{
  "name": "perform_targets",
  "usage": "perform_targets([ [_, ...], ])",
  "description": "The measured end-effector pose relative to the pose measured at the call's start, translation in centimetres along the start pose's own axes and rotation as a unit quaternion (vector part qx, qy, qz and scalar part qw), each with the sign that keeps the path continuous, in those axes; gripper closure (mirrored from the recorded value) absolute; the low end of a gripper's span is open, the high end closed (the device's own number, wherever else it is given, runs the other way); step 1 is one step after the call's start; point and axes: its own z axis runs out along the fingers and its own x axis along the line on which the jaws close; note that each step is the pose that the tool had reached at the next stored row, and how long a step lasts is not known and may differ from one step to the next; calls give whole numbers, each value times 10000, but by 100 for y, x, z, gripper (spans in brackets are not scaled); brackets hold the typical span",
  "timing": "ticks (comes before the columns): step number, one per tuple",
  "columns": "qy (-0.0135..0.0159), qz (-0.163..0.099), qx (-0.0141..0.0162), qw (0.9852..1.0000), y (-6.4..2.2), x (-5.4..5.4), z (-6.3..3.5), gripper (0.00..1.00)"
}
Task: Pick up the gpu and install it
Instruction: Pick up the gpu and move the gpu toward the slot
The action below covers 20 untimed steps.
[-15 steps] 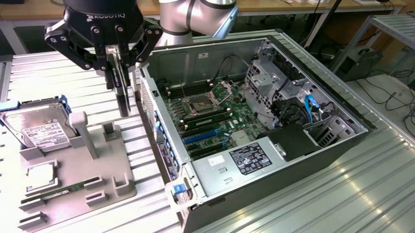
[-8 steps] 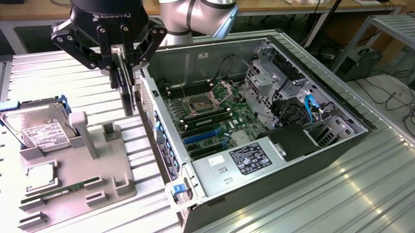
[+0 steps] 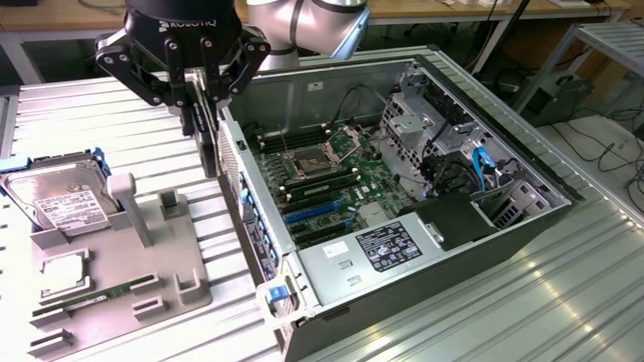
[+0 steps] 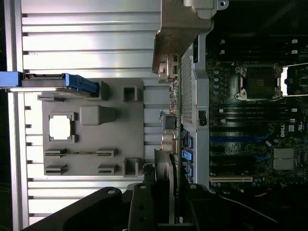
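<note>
The gpu point(image 3: 207, 139) hangs edge-on as a thin dark card from my gripper point(image 3: 201, 102), whose fingers are shut on its upper part. It is in the air just outside the near side wall of the open computer case point(image 3: 423, 83), above the gap between the case and the grey fixture tray point(image 3: 191, 290). In the wrist view the gpu point(image 4: 169, 120) runs along the case wall, its silvery bracket point(image 4: 179, 33) at the far end, with my gripper point(image 4: 166, 195) clamped on the card. The motherboard point(image 3: 332, 177) with its blue slots point(image 3: 312, 215) lies inside the case.
The fixture tray on the exterior view's left holds a hard drive point(image 3: 56, 200) in a blue frame, a processor chip point(image 3: 60, 275) and a RAM stick point(image 3: 96, 296). Upright grey posts point(image 3: 126, 207) stand on the tray. Cables and drive cages point(image 3: 473, 170) crowd the case's far side.
</note>
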Motion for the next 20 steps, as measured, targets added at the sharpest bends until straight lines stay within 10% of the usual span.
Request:
perform_targets([
  [20,0,0,0,10000,2,-193,1,72],
])
